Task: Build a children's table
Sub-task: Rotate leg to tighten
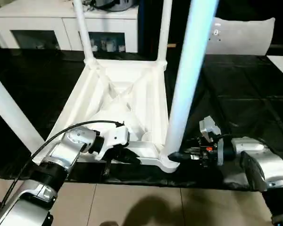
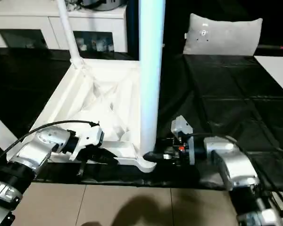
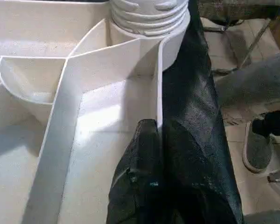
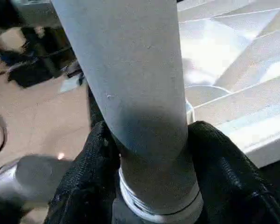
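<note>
While upside down on the black-covered bench [image 1: 236, 94], white table top [image 1: 118, 94] with ribbed underside up, near edge close to bench front. Three legs upright in corner sockets: two at far corners [image 1: 83, 30] [image 1: 163, 30], one at near right corner [image 1: 188, 70]. Right end effector [image 1: 177, 157] clamped around base of near right leg just above socket, fingers [image 4: 91, 172] either side of tube. Left end effector [image 1: 127, 155] fully closed, pinching thin near rim wall of top. Another white leg [image 1: 12, 113] slanting at far left.
</note>
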{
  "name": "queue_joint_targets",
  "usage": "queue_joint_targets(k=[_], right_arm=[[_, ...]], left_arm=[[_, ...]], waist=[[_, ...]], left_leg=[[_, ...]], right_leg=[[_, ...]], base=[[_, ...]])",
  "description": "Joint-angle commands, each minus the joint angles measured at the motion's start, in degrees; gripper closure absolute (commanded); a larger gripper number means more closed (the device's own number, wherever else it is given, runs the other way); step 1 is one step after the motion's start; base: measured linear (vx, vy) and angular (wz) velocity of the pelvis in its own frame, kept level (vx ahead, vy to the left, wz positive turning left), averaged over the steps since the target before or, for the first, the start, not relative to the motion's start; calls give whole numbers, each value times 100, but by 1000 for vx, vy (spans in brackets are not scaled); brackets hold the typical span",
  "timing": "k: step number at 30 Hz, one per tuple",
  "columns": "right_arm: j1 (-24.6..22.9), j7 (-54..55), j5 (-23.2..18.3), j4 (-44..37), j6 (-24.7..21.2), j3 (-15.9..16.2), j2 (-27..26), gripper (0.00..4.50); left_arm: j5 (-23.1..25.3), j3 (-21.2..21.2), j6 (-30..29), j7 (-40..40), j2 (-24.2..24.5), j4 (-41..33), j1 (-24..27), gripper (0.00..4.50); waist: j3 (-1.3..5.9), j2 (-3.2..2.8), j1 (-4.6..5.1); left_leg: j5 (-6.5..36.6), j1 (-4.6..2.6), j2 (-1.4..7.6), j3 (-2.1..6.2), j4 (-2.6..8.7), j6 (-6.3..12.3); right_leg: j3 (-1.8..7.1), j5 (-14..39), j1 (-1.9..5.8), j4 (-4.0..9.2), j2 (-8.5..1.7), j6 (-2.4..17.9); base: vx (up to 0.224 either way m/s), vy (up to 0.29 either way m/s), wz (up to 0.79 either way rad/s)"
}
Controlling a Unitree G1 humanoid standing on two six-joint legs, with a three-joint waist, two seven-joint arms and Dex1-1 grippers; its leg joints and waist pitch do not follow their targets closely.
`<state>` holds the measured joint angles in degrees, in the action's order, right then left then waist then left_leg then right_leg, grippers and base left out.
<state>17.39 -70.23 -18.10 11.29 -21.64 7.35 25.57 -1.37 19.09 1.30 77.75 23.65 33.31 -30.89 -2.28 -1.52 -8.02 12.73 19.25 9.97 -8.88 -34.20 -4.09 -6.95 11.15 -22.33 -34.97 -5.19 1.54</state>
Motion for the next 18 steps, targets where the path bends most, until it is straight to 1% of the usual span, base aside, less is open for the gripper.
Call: queue_joint_targets(k=[1, 2, 3, 4, 5, 6, 7, 8, 9, 10, 11, 12, 13, 14, 15, 16, 17, 18], right_arm=[[19, 759, 2, -172, -340, 162, -487, 252], [26, 1135, 101, -168, -470, 101, -627, 252], [52, 1606, 217, -168, -661, 20, -804, 252], [85, 2103, 292, -169, -850, -82, -1060, 252], [112, 2514, 384, -181, -989, -149, -1277, 252], [209, 3276, 679, -66, -994, -251, -1592, 252], [298, 3859, 879, 62, -1025, -358, -1808, 252], [340, 4100, 947, 119, -1057, -410, -1896, 252], [389, 4290, 951, 188, -1110, -471, -1994, 252], [424, 4329, 791, 252, -1014, -551, -2096, 252], [415, 4323, 739, 249, -962, -567, -2120, 252], [387, 4289, 677, 219, -824, -581, -2149, 184], [370, 4274, 667, 188, -803, -579, -2151, 184], [352, 4269, 674, 111, -825, -569, -2173, 184], [285, 4113, 668, 1, -804, -490, -2157, 162], [211, 4030, 712, -95, -809, -426, -2128, 162], [174, 3946, 702, -163, -813, -416, -2081, 147], [164, 3960, 719, -194, -833, -425, -2092, 140]], left_arm=[[46, 95, -186, -520, -391, 32, -89, 450], [90, 66, -287, -696, -446, 70, -119, 450], [136, 21, -428, -907, -508, 113, -169, 450], [144, -63, -594, -1171, -609, 169, -241, 450], [154, -137, -740, -1410, -691, 198, -301, 450], [194, -237, -900, -1806, -819, 287, -405, 450], [202, -315, -995, -2066, -916, 356, -470, 450], [202, -350, -1036, -2171, -958, 381, -495, 450], [197, -410, -1083, -2336, -1023, 430, -532, 450], [200, -515, -1112, -2619, -1127, 537, -610, 450], [203, -539, -1119, -2676, -1144, 547, -618, 450], [191, -581, -1122, -2754, -1181, 542, -635, 450], [188, -587, -1116, -2762, -1188, 528, -638, 450], [196, -599, -1119, -2760, -1195, 520, -657, 450], [222, -590, -1097, -2732, -1188, 513, -657, 450], [286, -557, -1056, -2708, -1157, 503, -639, 450], [304, -530, -1031, -2632, -1114, 476, -609, 450], [312, -522, -1035, -2620, -1102, 468, -601, 450]], waist=[[265, 6, 52], [246, 42, 77], [225, 87, 117], [222, 23, 166], [218, -31, 238], [220, -68, 271], [210, -46, 372], [227, -41, 444], [239, -75, 469], [251, -111, 501], [260, -75, 509], [262, -82, 497], [273, -86, 490], [285, -66, 481], [285, -97, 482], [291, -87, 478], [294, -63, 470], [304, -73, 450]], left_leg=[[894, 55, 312, 54, 447, 212], [964, 48, 309, 59, 464, 158], [1138, 23, 276, 63, 476, 71], [1216, 2, 257, 86, 482, -25], [1339, 26, 259, 120, 495, -96], [1418, 27, 250, 120, 492, -113], [1571, 9, 237, 126, 493, -178], [1654, 10, 216, 156, 491, -230], [1668, 4, 216, 158, 490, -187], [1565, 23, 235, 157, 496, -91], [1437, 27, 243, 128, 492, 15], [1376, 34, 251, 127, 496, 53], [1225, 64, 265, 117, 497, 120], [1070, 81, 275, 111, 495, 193], [1029, 84, 282, 112, 496, 208], [988, 59, 282, 85, 475, 238], [860, 93, 264, 76, 470, 275], [786, 88, 266, 73, 468, 293]], right_leg=[[365, 2129, 298, 578, -429, 694], [369, 2314, 300, 602, -434, 619], [342, 2786, 291, 664, -435, 449], [329, 3066, 281, 677, -437, 333], [309, 3177, 290, 686, -445, 264], [297, 3197, 286, 717, -431, 226], [277, 3233, 253, 748, -413, 192], [238, 3279, 274, 747, -417, 172], [237, 3224, 281, 760, -422, 175], [267, 2918, 295, 740, -429, 253], [300, 2612, 283, 738, -416, 356], [316, 2463, 290, 712, -423, 425], [344, 2166, 307, 668, -424, 543], [360, 1888, 325, 614, -423, 663], [365, 1809, 324, 601, -423, 710], [376, 1703, 307, 607, -419, 771], [379, 1609, 351, 588, -423, 799], [381, 1553, 354, 580, -428, 811]], base=[[0, 0, 0], [0, 0, 0], [0, 0, 0], [0, 0, 0], [0, 0, 0], [0, 0, 0], [0, 0, 0], [0, 0, 0], [0, 0, 0], [0, 0, 0], [0, 0, 0], [0, 0, 0], [0, 0, 0], [0, 0, 0], [0, 0, 0], [0, 0, 0], [0, 0, 0], [0, 0, 0]])
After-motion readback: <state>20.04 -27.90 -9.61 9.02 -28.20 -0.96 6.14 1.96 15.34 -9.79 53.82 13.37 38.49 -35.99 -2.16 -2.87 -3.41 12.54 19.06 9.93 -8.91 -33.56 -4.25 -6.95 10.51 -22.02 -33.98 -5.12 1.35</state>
